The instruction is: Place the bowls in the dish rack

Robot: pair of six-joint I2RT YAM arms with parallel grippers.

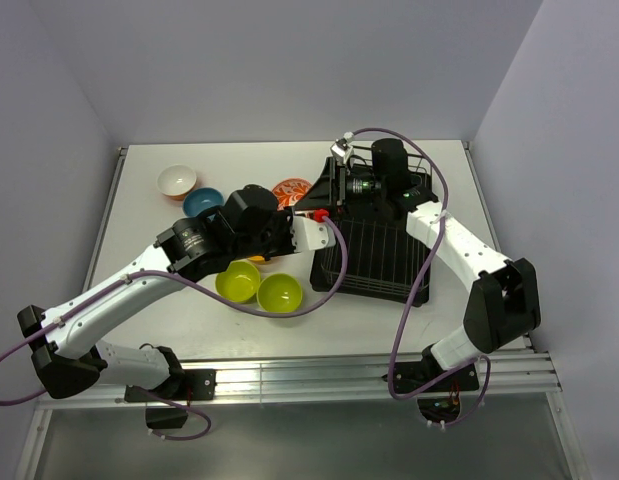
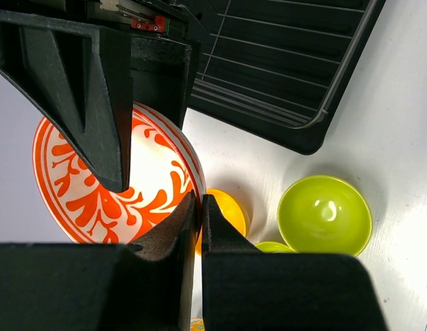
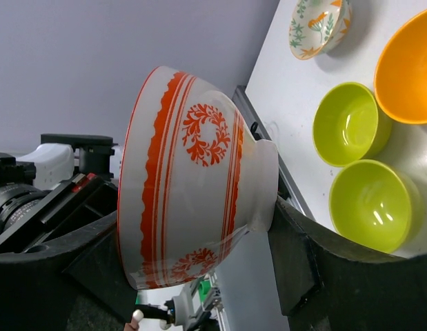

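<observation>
Orange-printed, risked dropping the bowl [image 3: 192, 138] clenched rim-to-foot in right gripper [image 3: 199, 269] beside dish rack [image 1: 374, 255]; left gripper [image 2: 154, 196] pinched its rim.

The white counter [image 1: 239, 165] carries the black rack [image 1: 374, 265] on its right half, set slightly askew. Near the front middle, a green bowl [image 1: 238, 282] sits just beside a second green bowl [image 1: 280, 293], with an orange bowl [image 3: 406, 69] close behind them. Toward the far left, a blue bowl [image 1: 202, 203] and a cream bowl [image 1: 176, 181] stand just beside each other, open side up.
</observation>
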